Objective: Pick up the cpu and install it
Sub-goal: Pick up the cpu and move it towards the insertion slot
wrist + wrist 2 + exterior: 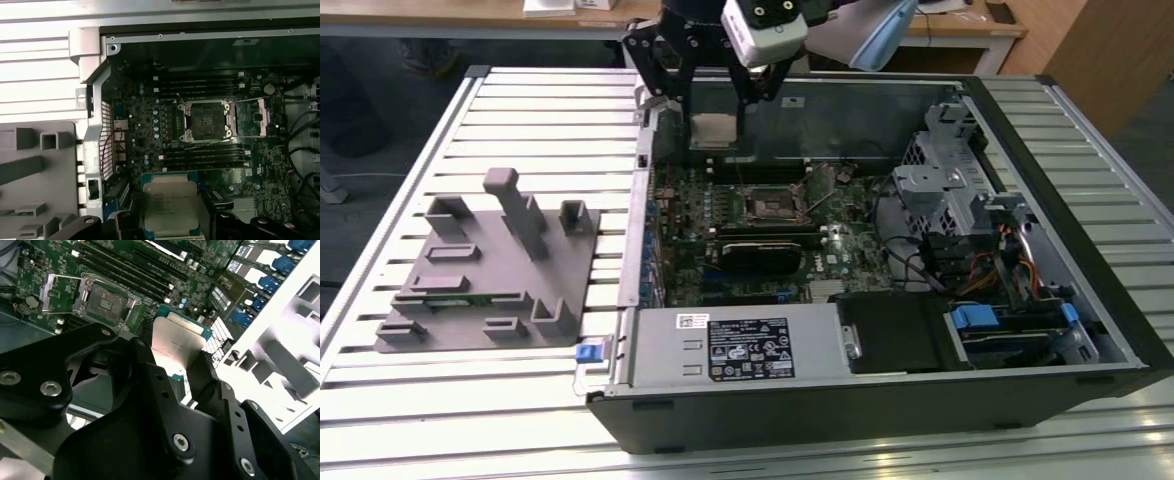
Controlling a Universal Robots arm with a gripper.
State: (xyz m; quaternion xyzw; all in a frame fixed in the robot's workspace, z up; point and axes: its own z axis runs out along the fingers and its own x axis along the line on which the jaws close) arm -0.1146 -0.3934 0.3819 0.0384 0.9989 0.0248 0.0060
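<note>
cpu (177,340): lower part hidden behind fingers (147,370) in the second wrist view | arm (861,35): cut off by the picture's upper edge, exterior view | grey fixture (30,170): cut off at the picture's edge, first wrist view

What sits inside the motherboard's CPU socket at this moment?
Nothing: the socket lies open and bare, none of it covered. The cpu is clamped in the gripper, away from it.
</note>
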